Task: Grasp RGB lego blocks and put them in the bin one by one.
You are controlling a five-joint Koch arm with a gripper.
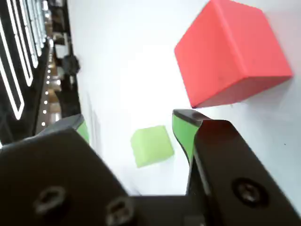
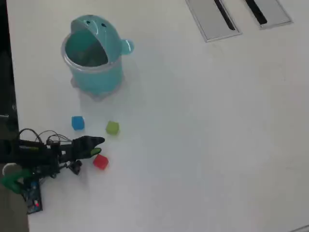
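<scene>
In the wrist view my gripper [image 1: 129, 121] is open, its green-padded jaws wide apart. The yellow-green block [image 1: 151, 145] lies on the white table in the gap between them, touching neither. The red block [image 1: 230, 49] sits large at the upper right, just beyond the right jaw. In the overhead view the gripper [image 2: 98, 146] lies at the lower left, pointing right, with the red block [image 2: 100, 162] just below its tip and the yellow-green block [image 2: 112, 127] a little above and to the right. The blue block [image 2: 77, 123] lies further left. The teal bin [image 2: 94, 72] stands at the upper left, its mouth showing.
Two grey floor-box plates [image 2: 212, 17] lie in the table at the top right. The table's left edge runs beside the arm's base and its wires [image 2: 29, 154]. The white table [image 2: 203, 135] stretches to the right.
</scene>
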